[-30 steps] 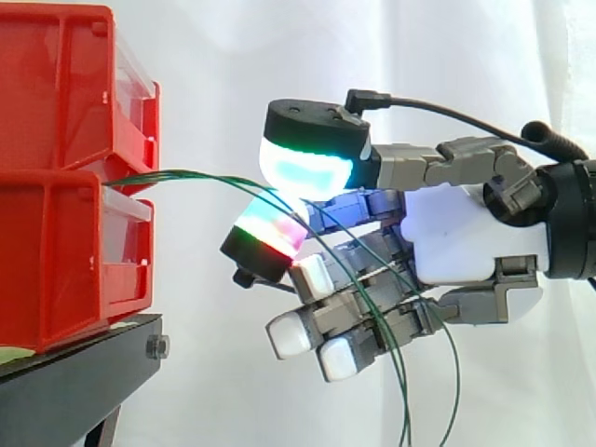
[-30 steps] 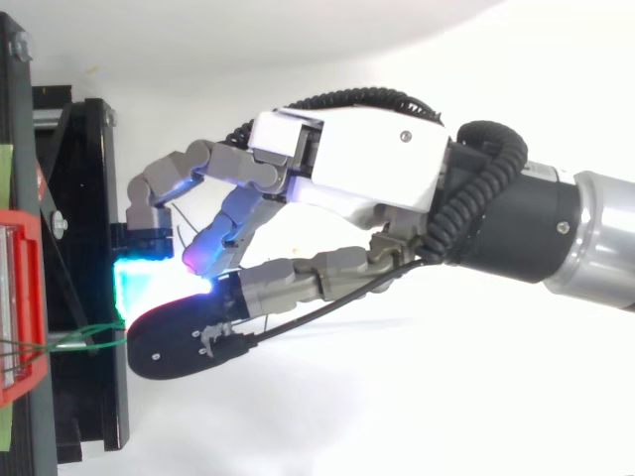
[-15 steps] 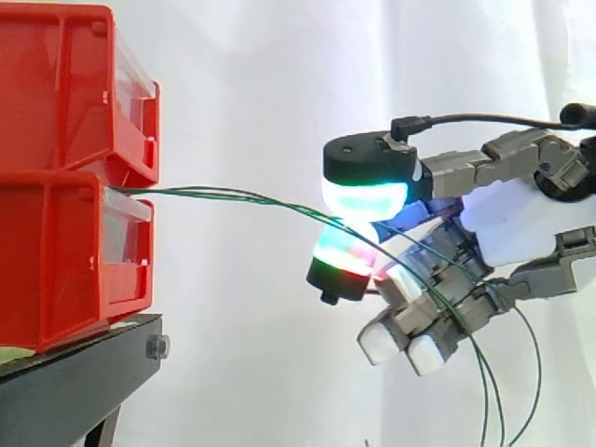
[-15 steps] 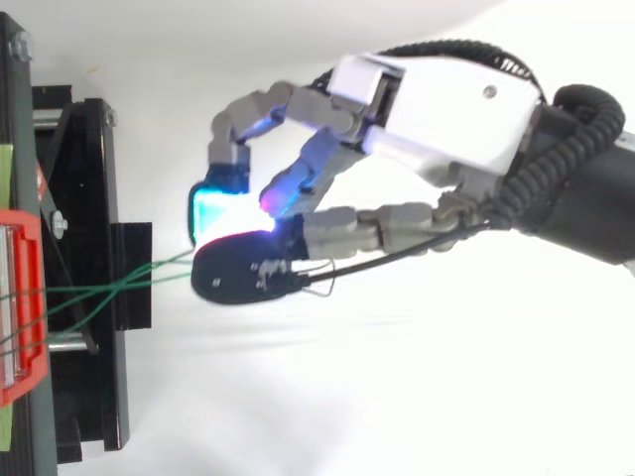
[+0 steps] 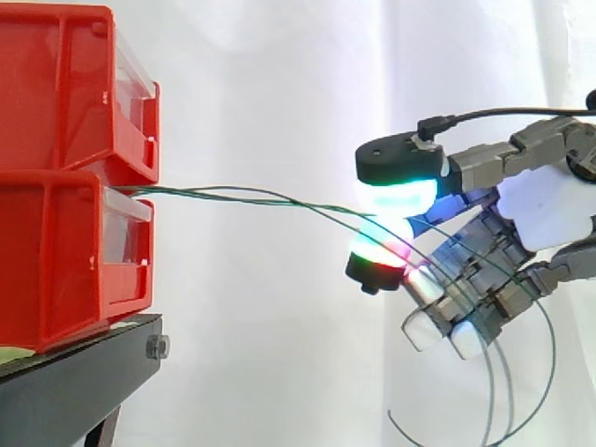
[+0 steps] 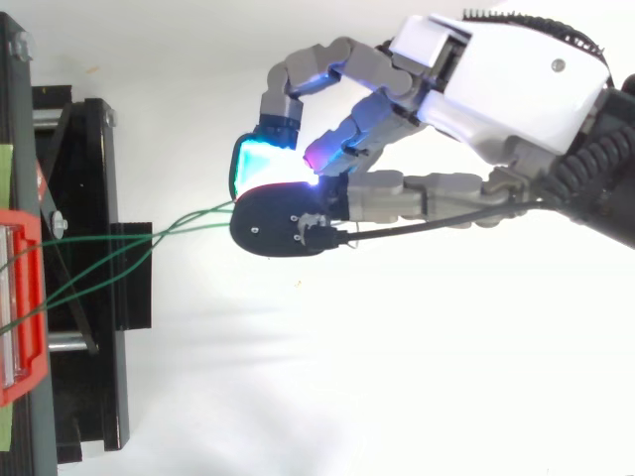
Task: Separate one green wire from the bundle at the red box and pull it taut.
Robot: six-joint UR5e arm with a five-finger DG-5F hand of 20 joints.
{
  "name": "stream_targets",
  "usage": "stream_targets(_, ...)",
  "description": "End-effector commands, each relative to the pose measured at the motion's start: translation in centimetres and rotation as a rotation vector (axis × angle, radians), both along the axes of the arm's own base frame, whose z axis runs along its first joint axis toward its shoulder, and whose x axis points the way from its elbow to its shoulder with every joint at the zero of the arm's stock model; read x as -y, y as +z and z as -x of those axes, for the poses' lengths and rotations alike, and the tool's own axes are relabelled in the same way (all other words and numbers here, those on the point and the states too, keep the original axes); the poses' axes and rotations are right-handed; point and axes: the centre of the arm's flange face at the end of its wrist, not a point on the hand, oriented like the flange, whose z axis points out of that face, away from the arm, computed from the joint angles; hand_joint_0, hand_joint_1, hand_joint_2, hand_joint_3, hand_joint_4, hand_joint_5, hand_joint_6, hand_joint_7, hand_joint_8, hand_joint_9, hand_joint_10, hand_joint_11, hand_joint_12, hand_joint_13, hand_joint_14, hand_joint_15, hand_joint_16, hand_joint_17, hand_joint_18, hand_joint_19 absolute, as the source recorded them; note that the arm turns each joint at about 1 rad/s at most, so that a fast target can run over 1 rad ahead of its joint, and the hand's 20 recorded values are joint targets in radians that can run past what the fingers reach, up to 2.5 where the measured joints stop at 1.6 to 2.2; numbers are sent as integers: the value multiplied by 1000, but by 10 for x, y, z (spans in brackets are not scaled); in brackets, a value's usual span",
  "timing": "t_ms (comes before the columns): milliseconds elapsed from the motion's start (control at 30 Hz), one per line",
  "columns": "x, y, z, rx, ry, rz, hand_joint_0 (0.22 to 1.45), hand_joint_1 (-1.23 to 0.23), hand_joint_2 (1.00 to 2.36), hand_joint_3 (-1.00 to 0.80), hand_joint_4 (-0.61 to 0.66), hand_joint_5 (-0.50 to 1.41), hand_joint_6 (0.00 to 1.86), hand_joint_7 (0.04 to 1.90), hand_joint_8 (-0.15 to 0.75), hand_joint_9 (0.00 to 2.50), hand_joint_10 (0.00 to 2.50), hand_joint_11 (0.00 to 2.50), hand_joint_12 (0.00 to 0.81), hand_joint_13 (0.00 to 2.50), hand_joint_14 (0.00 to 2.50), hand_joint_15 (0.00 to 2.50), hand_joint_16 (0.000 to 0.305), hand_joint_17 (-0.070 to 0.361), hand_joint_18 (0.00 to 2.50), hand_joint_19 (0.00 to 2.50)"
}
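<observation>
Side view: robot hand (image 5: pixel 545 219), middle right, pinches thin green wires (image 5: pixel 261 197).
Why: maybe to stretch them from red plastic box (image 5: pixel 56 261), left.

The stacked red plastic bins (image 5: pixel 65 177) are smooth and glossy, with clear plastic drawer fronts (image 5: pixel 126 233), on a matt black metal stand (image 5: pixel 84 372) with a bright steel bolt (image 5: pixel 156 347). The thin green wires (image 5: pixel 242 196) have smooth, slightly shiny insulation; the white cloth curtain (image 5: pixel 279 93) behind is matt and softly folded. The robot hand (image 5: pixel 549 219) has a glossy white plastic shell, matt grey links and translucent fingertips (image 5: pixel 399 194) capped in matt black.
</observation>
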Motion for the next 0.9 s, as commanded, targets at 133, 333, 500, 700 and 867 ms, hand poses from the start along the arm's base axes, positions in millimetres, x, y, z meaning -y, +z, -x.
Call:
stream_targets(133,-5,10,7,-8,-2,-23,610,-724,1026,-120,39,-150,889,1192,275,627,14,315,373,834,16,395,55,125,819,548)
stream_targets(333,-7,10,8,-13,3,-21,610,-726,1026,-117,41,-148,887,1200,271,631,9,239,373,729,11,268,54,122,794,505)
stream_targets(500,-8,10,7,-14,14,-25,612,-734,1025,-116,37,-145,885,1203,265,604,2,49,347,591,3,70,51,114,695,385)
stream_targets(700,-9,9,9,-33,27,-29,614,-736,1025,-117,51,-143,881,1211,298,826,11,278,347,595,4,93,50,112,670,364)
stream_targets(867,-7,9,16,-60,14,-61,616,-732,1025,-126,52,-145,881,1220,289,897,20,496,354,700,9,219,49,110,684,409)
